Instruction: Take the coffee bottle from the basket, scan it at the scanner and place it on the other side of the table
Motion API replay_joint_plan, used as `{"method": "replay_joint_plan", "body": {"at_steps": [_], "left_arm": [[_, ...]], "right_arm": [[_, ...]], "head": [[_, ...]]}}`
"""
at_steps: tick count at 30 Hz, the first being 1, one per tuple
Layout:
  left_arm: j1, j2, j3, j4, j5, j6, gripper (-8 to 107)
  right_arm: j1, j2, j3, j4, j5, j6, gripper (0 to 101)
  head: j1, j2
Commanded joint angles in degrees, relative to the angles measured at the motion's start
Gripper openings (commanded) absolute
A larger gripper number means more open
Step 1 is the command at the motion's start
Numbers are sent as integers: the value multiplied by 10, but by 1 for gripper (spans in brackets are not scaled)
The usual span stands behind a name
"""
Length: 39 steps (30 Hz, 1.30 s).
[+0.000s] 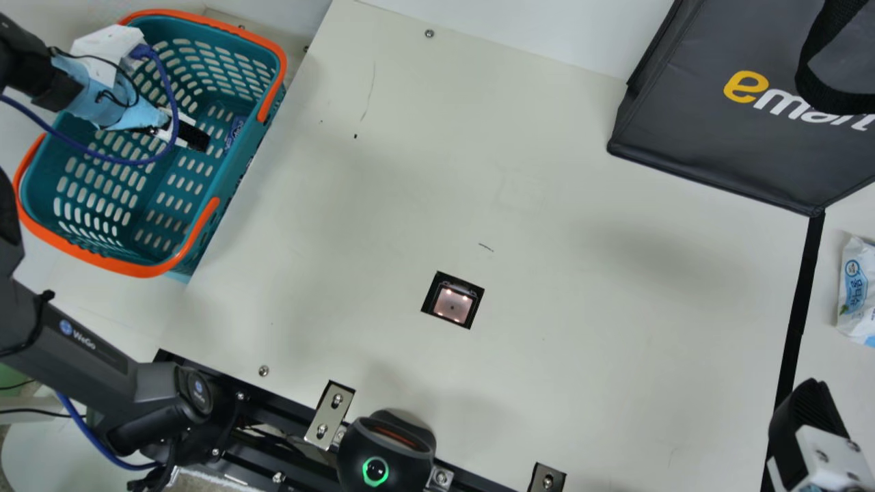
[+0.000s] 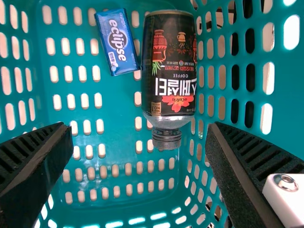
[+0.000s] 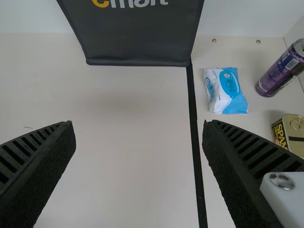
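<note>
Hanging inside the basket, the left gripper had its two ribbed fingers spread wide, facing down toward the floor of slots; below them, in the left wrist view, the coffee bottle lay on its side on the basket's floor, near a slotted wall, its metal cap turned toward the space between the fingers, and clear of both of them; a small blue packet lay just beside the bottle.

The right gripper hung over the table near the black strip, its own fingers likewise spread wide; past that strip, in the right wrist view, lay a white and blue pouch, with a purple can and a gold tin near one another.

Between the basket and the strip, the square scanner window was set into the tabletop, pinkish lights glowing in it; a rounded black device with a green ring sat at the table's near edge; a dark bag with a black strap stood at the far side, one end of the strip at its corner.
</note>
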Motion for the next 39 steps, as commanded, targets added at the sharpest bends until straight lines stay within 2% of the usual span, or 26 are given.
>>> {"method": "replay_joint_plan", "body": {"at_steps": [1, 24, 39], "left_arm": [[2, 0, 9, -5, -6, 15, 90], [12, 16, 101, -67, -65, 109, 90], [23, 26, 162, -70, -143, 170, 90]], "right_arm": [[0, 0, 0, 0, 0, 0, 95], [0, 0, 0, 0, -1, 0, 95], [0, 0, 0, 0, -1, 0, 95]], "head": [[-17, 2], [-17, 2], [-17, 2]]}}
